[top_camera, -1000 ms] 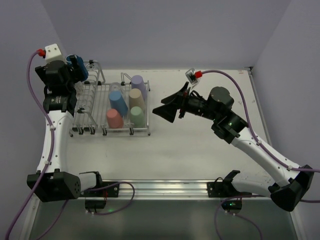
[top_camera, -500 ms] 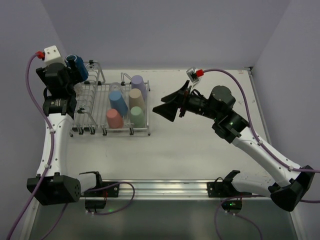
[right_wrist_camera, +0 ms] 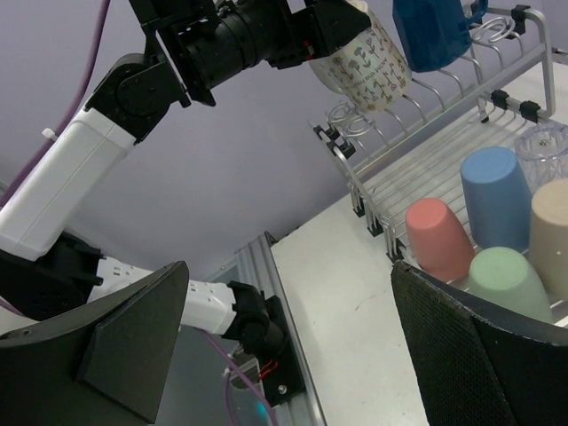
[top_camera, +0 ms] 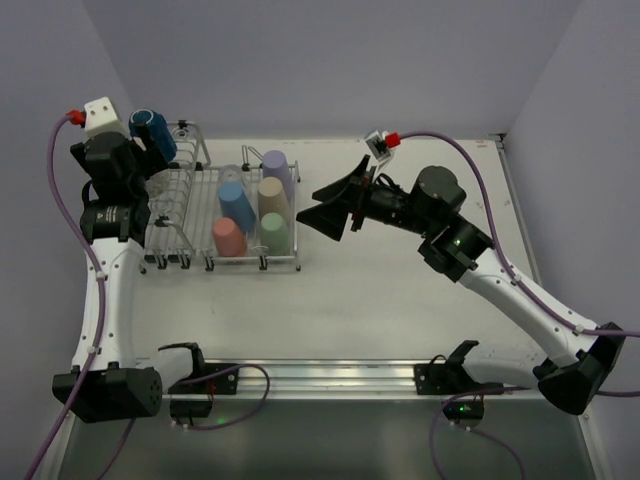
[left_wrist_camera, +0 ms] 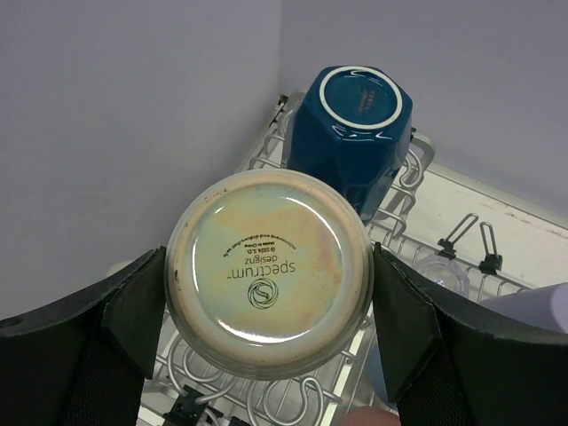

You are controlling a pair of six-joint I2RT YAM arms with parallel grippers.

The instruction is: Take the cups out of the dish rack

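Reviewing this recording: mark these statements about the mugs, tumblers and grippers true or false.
1. The left gripper is gripping the white patterned mug, held clear of the rack. True.
2. The dark blue glazed mug lies on the table. False: it rests base up in the silver wire dish rack.
3. The right gripper is open and empty. True.
4. The pink plastic tumbler stands outside the rack. False: it sits in it, beside the mint plastic tumbler.

The tumblers (top_camera: 272,196) lie packed together in the dish rack (top_camera: 190,215), with hardly a gap between them. The dark blue mug (left_wrist_camera: 351,133) stands just beyond the speckled mug (left_wrist_camera: 266,266) in the left gripper (left_wrist_camera: 271,311), beside the wall (left_wrist_camera: 133,106); open table (top_camera: 400,290) lies right of the rack
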